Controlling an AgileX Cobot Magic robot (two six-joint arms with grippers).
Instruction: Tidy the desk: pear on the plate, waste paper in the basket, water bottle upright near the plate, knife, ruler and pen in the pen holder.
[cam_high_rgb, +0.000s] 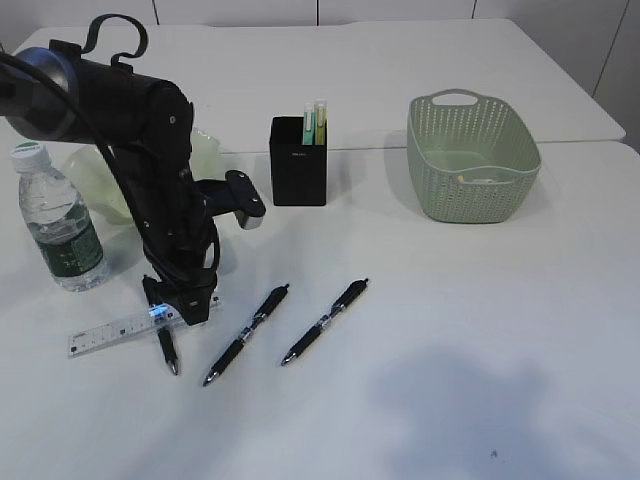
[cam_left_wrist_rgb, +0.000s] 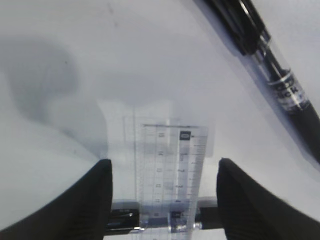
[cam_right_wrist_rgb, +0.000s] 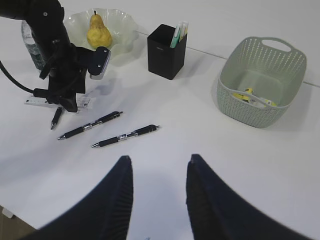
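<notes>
One short clear plastic ruler (cam_left_wrist_rgb: 170, 175) with printed scale, flat on white desk (cam_high_rgb: 480, 340), lying over black pen (cam_left_wrist_rgb: 125, 218) that crosses beneath it; ruler sits between left gripper (cam_left_wrist_rgb: 165, 192) fingers, jaws spread wide, neither pad touching — judged poised for pinch across ruler width. Second black pen (cam_left_wrist_rgb: 280, 75) just beyond claw, upper right. Right gripper (cam_right_wrist_rgb: 157, 192) parted, empty, well apart. Black square pen holder (cam_high_rgb: 298, 160) farther off, already holding pale sticks.
</notes>
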